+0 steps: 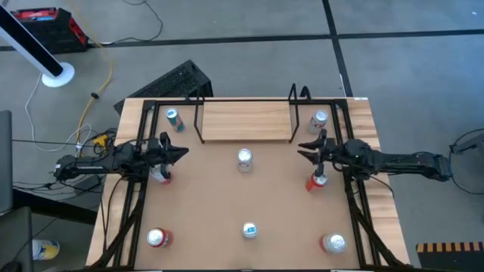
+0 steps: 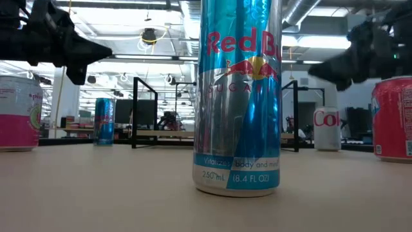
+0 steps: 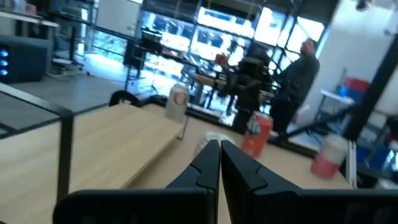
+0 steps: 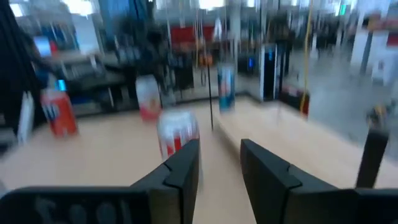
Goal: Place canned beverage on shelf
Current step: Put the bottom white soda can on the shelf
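Observation:
The shelf (image 1: 246, 121) is a pale wood plank in a thin black rod frame at the table's far middle, with no cans on it. Several beverage cans stand upright on the brown tabletop: a silver-topped one at the centre (image 1: 244, 159), a blue one (image 1: 174, 119) left of the shelf, a white one (image 1: 319, 119) right of it, and a white-and-pink one below the left gripper and a red one below the right. My left gripper (image 1: 184, 153) hovers shut at the left, pointing toward the centre. My right gripper (image 1: 302, 151) hovers at the right, fingers apart (image 4: 217, 158), with nothing between them.
Three more cans stand along the near edge: a red one (image 1: 157, 238), a blue Red Bull can (image 2: 238, 96) and a white-and-pink one (image 1: 333, 242). Black frame rails run along both table sides. A person (image 3: 298, 74) stands in the room beyond the table.

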Motion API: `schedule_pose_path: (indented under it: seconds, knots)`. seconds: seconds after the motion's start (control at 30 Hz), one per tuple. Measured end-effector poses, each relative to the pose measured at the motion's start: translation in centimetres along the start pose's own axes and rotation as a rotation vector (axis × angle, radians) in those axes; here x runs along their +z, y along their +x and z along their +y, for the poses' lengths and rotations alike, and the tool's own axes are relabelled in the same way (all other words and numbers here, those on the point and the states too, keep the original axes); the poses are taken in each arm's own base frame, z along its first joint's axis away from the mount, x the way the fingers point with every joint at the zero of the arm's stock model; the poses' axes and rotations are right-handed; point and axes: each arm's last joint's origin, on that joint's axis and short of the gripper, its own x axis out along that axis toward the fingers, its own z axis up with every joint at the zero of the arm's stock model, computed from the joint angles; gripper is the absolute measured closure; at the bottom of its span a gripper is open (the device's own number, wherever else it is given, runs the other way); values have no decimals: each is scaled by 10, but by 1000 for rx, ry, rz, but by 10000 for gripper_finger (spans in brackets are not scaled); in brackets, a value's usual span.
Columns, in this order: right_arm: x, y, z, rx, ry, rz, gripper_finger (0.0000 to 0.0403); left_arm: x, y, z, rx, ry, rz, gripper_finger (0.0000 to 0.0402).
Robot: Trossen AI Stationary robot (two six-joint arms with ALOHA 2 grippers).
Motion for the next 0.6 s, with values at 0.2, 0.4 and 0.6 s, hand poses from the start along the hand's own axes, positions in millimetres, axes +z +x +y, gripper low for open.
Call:
schedule_pose_path:
  seconds: [0.2,0.4,0.6]
  knots:
    - [26,-3,2,17,-2,-266,260,1,0,1,35,-38,-16,401]
    - [45,-7,3,22,-14,-396,260,6,0,2,102,-64,-51,401]
    - [67,5,6,20,-64,-348,260,10,0,1,97,-65,-81,401]
